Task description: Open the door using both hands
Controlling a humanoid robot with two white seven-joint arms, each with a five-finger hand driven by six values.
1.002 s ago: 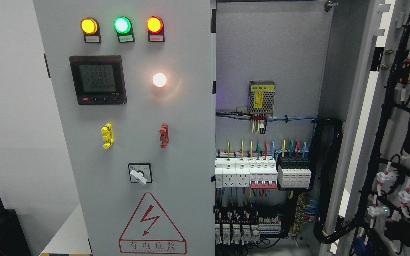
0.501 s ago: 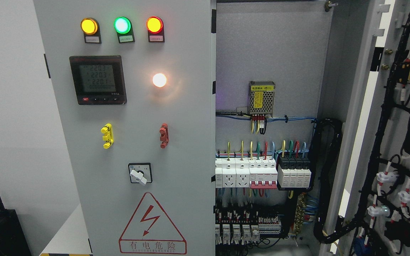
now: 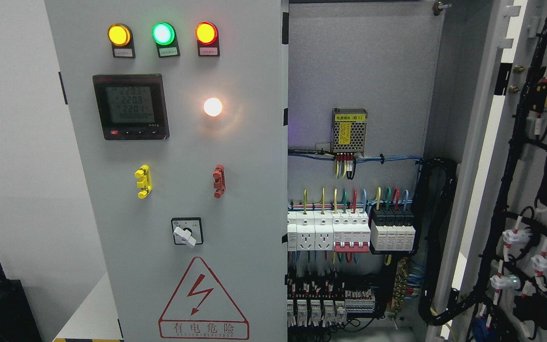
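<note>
Right door [image 3: 530, 190] swung wide open, wiring exposed; left door [image 3: 178, 190] shut. Neither robot hand visible, finger state unknown.

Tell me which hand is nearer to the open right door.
Neither can be named: no hand or arm shows in the head view. The right door stands swung open at the picture's right, untouched.

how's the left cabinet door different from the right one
The left door is closed, its face toward the camera; the right door is swung open, showing its inner side. The left door shows lit lamps, a meter, a switch and a warning sign; the right door shows black cable bundles and the backs of parts. The left door hides its half of the cabinet; behind the right door's opening, breakers and wiring show. Both are grey metal.
</note>
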